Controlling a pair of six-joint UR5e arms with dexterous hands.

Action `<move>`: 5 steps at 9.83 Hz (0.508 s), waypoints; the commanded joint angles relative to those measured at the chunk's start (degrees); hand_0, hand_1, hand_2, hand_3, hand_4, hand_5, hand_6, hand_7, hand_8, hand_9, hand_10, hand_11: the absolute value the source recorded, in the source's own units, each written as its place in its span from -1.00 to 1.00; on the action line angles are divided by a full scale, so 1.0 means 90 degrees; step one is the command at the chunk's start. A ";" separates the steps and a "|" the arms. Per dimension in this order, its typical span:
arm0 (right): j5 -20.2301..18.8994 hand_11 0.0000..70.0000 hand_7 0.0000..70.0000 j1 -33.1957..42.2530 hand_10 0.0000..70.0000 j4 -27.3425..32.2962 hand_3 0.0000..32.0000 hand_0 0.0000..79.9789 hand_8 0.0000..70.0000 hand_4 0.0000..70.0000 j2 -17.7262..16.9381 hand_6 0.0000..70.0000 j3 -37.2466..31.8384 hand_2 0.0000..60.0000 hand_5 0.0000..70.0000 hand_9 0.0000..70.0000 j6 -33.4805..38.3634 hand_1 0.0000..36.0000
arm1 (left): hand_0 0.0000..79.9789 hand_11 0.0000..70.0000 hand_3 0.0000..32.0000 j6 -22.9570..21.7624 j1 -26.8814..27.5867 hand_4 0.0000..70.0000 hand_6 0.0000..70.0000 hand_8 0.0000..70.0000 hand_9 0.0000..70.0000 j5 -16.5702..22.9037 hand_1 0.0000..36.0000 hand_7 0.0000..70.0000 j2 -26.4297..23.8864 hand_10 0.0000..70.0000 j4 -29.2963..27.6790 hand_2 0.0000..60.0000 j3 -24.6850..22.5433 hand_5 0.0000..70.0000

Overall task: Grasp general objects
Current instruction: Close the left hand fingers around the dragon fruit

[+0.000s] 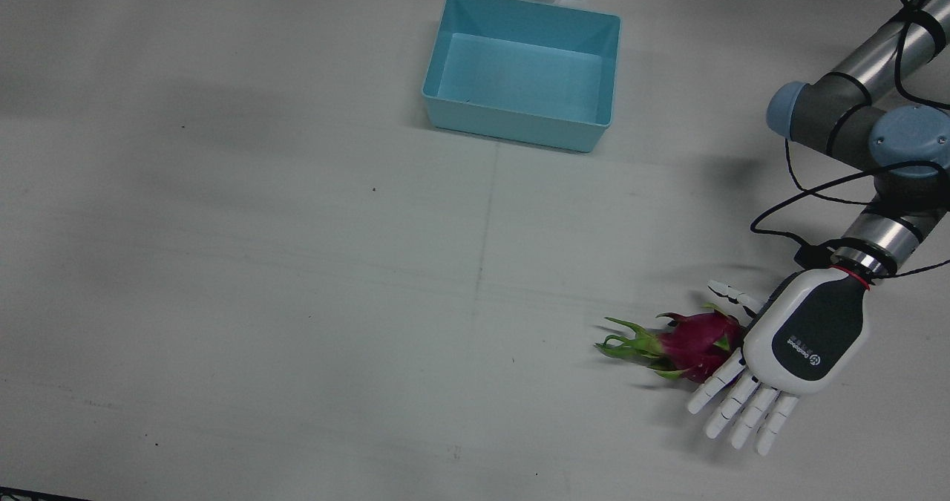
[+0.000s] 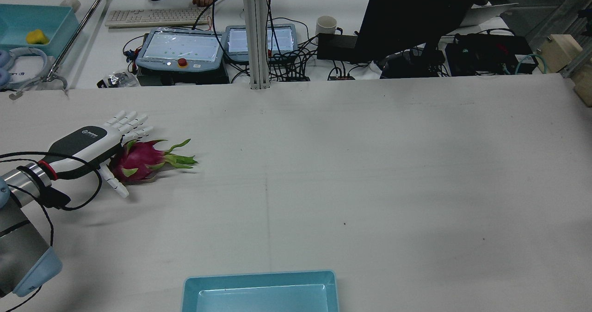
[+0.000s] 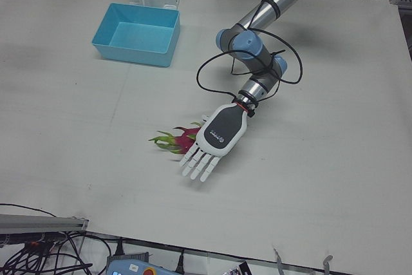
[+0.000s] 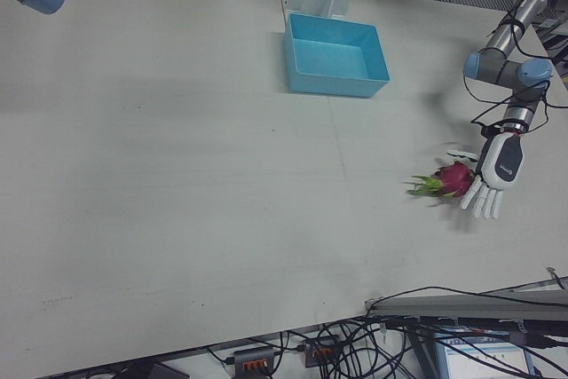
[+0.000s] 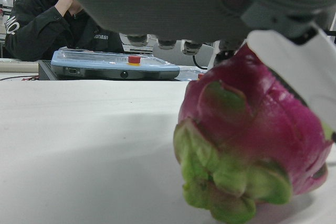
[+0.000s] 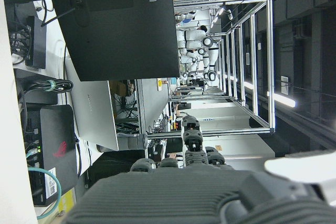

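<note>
A magenta dragon fruit (image 1: 694, 341) with green leaf tips lies on the white table, far out on my left side. My left hand (image 1: 805, 338) is low, palm down over its round end, with the fingers (image 1: 742, 404) stretched out flat and the thumb apart. It is open and holds nothing. The rear view shows the hand (image 2: 90, 141) above the fruit (image 2: 138, 160), thumb on the near side. The left hand view shows the fruit (image 5: 252, 145) close under the palm. My right hand (image 6: 194, 182) shows only in its own view, raised and empty, fingers apart.
An empty light blue bin (image 1: 523, 70) stands near the arms' pedestals at the table's middle; it also shows in the rear view (image 2: 259, 293). Beyond the table's far edge are control pendants (image 2: 178, 48), cables and a monitor (image 2: 416, 11).
</note>
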 commanded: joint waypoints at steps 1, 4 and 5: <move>0.0008 -1.00 -1.00 0.0000 -1.00 0.0000 -1.00 -1.00 -1.00 -1.00 0.0000 -1.00 0.0000 -1.00 -1.00 -1.00 0.0000 -1.00 | 0.29 -1.00 -1.00 0.0027 0.0082 -0.36 -1.00 -1.00 -1.00 -0.0039 0.02 -0.78 -0.0017 -1.00 -0.0225 -0.71 0.0274 0.15; -0.0001 -1.00 -1.00 0.0000 -1.00 0.0000 -1.00 -1.00 -1.00 -1.00 0.0000 -1.00 0.0000 -1.00 -1.00 -1.00 0.0000 -1.00 | 0.38 -1.00 -1.00 0.0106 0.0112 -0.14 -1.00 -1.00 -0.98 -0.0176 0.23 -0.71 -0.0017 -1.00 -0.0197 -0.58 0.0218 0.43; -0.0001 -1.00 -1.00 0.0000 -1.00 0.0000 -1.00 -1.00 -1.00 -1.00 0.0000 -1.00 0.0000 -1.00 -1.00 -1.00 -0.0010 -1.00 | 0.41 -1.00 -1.00 0.0038 0.0112 -0.06 -1.00 -1.00 -0.98 -0.0166 0.28 -0.71 -0.0017 -1.00 -0.0061 -0.56 0.0101 0.49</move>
